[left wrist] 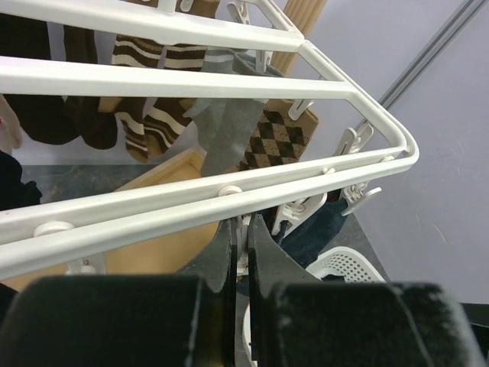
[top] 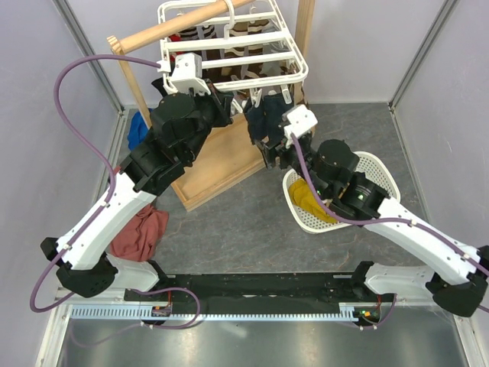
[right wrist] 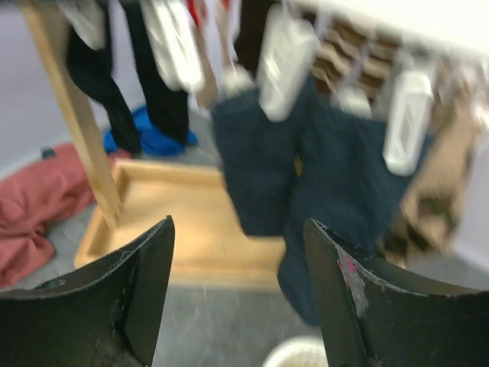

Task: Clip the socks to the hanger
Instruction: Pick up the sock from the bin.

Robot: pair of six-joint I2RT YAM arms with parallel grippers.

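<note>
The white hanger (top: 229,53) hangs from the wooden pole, its frame bars also crossing the left wrist view (left wrist: 229,84). Two navy socks (top: 263,115) hang clipped at its near edge; in the right wrist view they show blurred (right wrist: 256,160). A yellow sock (top: 309,200) lies in the basket. My left gripper (top: 224,103) is just under the frame's near bar, its jaws (left wrist: 243,223) pinched on a white clip peg (left wrist: 244,248). My right gripper (top: 269,149) is open and empty (right wrist: 238,225), just in front of and below the navy socks.
The white mesh basket (top: 374,172) stands at the right under my right arm. The pole stand's wooden tray base (top: 221,164) lies below the hanger. A red cloth (top: 141,233) and a blue cloth (top: 137,130) lie at the left. Brown argyle (left wrist: 279,138) and striped socks hang further back.
</note>
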